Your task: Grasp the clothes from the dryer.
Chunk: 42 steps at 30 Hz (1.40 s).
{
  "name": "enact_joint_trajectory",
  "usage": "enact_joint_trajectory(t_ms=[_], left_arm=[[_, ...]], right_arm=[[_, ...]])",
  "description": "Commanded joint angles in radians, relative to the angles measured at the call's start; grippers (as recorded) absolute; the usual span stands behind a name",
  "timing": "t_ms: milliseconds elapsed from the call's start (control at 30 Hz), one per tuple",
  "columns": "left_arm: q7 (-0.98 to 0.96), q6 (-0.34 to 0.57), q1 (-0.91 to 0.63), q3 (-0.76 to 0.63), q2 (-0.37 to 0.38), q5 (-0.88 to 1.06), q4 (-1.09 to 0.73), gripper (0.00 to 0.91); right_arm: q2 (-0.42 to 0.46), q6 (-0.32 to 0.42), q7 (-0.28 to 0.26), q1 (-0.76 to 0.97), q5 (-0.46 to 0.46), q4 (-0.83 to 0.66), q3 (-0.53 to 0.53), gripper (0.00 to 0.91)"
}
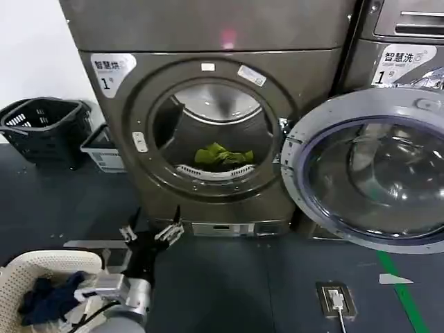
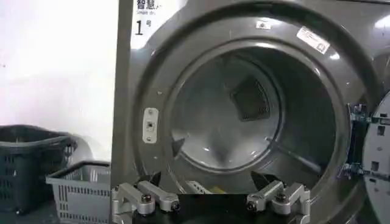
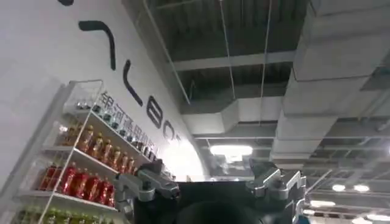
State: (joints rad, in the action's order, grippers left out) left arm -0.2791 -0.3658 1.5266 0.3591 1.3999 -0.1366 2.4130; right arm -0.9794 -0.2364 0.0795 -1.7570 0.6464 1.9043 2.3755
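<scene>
The dark floor (image 1: pixel 229 291) held the dryer (image 1: pixel 118 132), two baskets (image 1: pixel 48 128) beside it, and a white basket (image 1: pixel 41 267) in front.

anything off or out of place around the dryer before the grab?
Nothing stands out. The dryer door is swung fully open, the clothes lie in a small heap at the drum's front lip, and the left gripper is open, outside, below the opening.

A dark tiled floor (image 1: pixel 229 284) is lying under a white wall (image 1: pixel 31 48). Against that wall a black basket (image 1: pixel 45 128) is standing, a grey crate (image 1: pixel 104 149) sitting just beside it. Green tape (image 1: pixel 402 295) is crossing the floor.
</scene>
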Motion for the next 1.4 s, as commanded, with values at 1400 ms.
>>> enact_joint_trajectory(t_ms=[1400], left_arm=[[0.005,0.0,-0.006,-0.003,-0.003,0.01,0.011,0.907]], right_arm=[[-0.013,0.12,0.006,-0.01,0.034,-0.014,0.018,0.907]])
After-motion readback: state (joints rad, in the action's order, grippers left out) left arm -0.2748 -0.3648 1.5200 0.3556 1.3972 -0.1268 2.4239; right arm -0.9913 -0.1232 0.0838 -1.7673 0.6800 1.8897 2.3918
